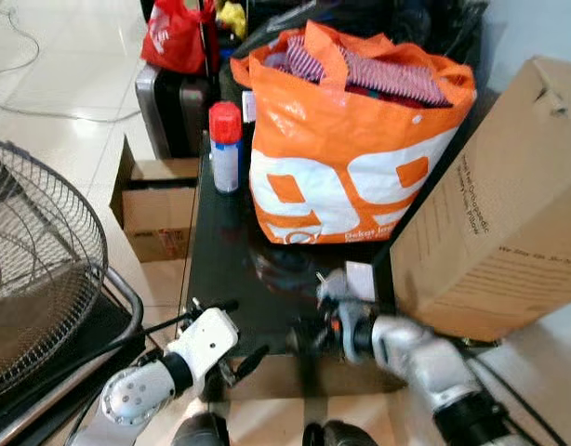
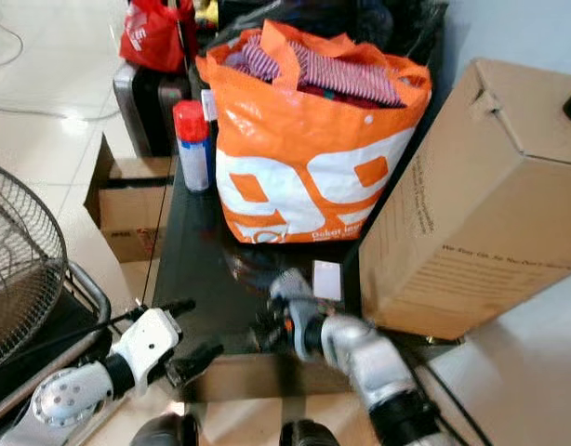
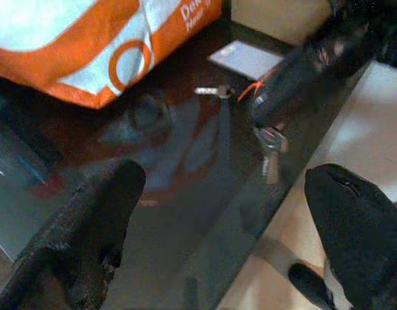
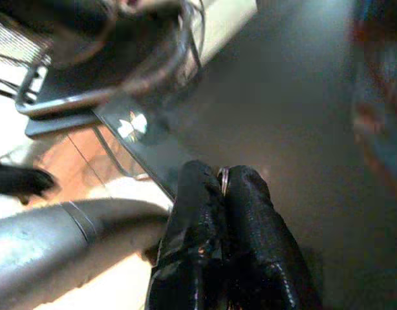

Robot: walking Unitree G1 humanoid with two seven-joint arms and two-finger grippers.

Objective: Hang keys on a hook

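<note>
A bunch of silver keys [image 3: 269, 145] hangs just above the front of the black glass table [image 1: 220, 269]. My right gripper [image 4: 222, 184] is shut on its ring [image 4: 222, 179]. In the left eye view that gripper [image 1: 304, 339] reaches left over the table's front edge, near a white card [image 1: 360, 279]. My left gripper [image 1: 237, 333] hovers open at the table's front left corner. Its two black fingers [image 3: 88, 226] are spread wide and point toward the keys.
An orange shopping bag [image 1: 351, 158] full of clothes stands at the table's middle. A red-capped spray can [image 1: 226, 149] stands to its left. A big cardboard box [image 1: 499, 214] leans at the right. A wire fan [image 1: 34, 269] sits at the left, and smaller boxes [image 1: 155, 214] lie on the floor.
</note>
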